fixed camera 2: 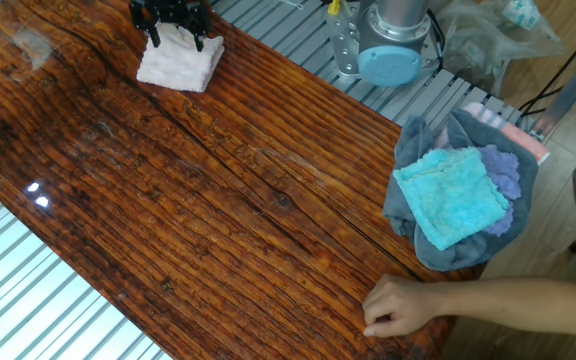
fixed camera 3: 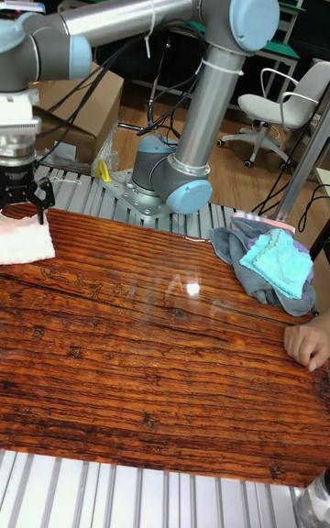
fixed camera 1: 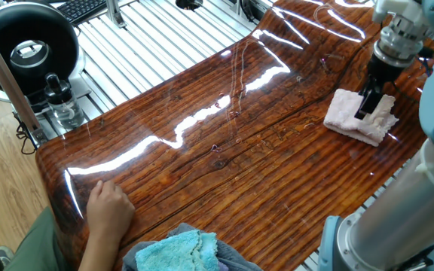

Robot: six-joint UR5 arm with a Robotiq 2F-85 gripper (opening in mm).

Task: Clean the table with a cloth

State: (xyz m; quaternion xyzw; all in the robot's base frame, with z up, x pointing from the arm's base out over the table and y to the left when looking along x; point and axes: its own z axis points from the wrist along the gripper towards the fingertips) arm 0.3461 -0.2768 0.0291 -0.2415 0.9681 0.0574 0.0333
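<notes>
Turquoise cloth (fixed camera 2: 453, 197) atop grey rags (fixed camera 2: 413, 222)

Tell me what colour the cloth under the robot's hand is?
Pale pink cloth, clearest in the other fixed view.

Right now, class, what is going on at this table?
A robot arm has its gripper just above the pink cloth near one corner of the wooden table, its fingers spread over the cloth. A person's hand rests on the opposite end, beside a blue cloth on a grey pile.
</notes>
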